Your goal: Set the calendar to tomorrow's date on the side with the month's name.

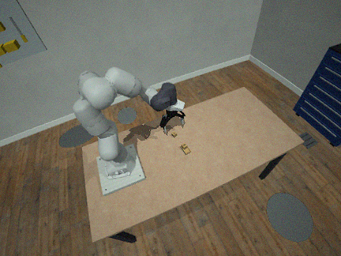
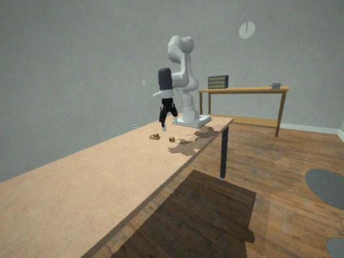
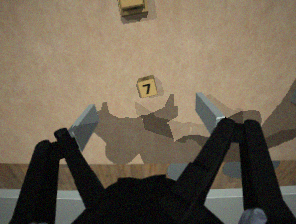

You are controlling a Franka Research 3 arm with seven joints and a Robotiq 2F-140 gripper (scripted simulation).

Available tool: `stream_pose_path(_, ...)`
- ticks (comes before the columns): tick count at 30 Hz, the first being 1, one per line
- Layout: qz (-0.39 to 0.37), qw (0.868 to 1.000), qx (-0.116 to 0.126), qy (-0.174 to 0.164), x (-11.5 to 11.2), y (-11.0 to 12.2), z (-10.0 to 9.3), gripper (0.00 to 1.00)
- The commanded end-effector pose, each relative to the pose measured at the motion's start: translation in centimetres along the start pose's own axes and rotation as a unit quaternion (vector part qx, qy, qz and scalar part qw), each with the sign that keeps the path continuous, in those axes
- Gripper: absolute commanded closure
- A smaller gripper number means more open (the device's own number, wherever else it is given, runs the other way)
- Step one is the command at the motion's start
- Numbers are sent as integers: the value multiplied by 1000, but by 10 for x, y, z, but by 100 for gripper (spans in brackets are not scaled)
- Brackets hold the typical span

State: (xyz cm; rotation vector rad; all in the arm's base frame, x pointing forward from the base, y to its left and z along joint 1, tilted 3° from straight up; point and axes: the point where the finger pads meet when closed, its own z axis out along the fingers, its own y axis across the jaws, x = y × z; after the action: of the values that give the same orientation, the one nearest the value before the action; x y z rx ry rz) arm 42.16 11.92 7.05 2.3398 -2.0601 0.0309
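Note:
A small yellow wooden cube [image 1: 174, 134] [image 2: 171, 139] [image 3: 147, 88] lies on the table outside the tray, with a black 7 on its top face. The small tray [image 1: 187, 151] [image 2: 152, 137] [image 3: 135, 13] lies on the table beyond it, partly cut off by the wrist view's top edge. Another cube [image 1: 183, 147] [image 2: 156, 134] [image 3: 131, 3] is at the tray; its digits and the month's name cannot be read. My gripper [image 1: 174, 130] [image 2: 170, 126] [image 3: 145, 107] is wide open and empty, above the table near the loose cube, its fingers on either side of the cube in the wrist view.
The wooden table [image 1: 226, 137] [image 2: 94, 172] carries the arm's white base plate [image 1: 122, 184] [image 2: 199, 123]. The loose cube is nearer than the tray to the table's long edge seen at the bottom of the wrist view. The arm's shadow falls beside the loose cube.

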Motion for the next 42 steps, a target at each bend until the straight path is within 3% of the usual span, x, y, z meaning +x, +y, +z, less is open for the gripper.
stream_pose_path(1, 87, 996, -1, 8, 0, 1, -1, 0)
stream_pose_path(12, 157, 988, -1, 8, 0, 2, -2, 0)
stream_pose_path(29, 288, 958, 0, 7, 0, 2, -4, 0)
stream_pose_path(42, 399, 917, 1, 7, 0, 2, -6, 0)
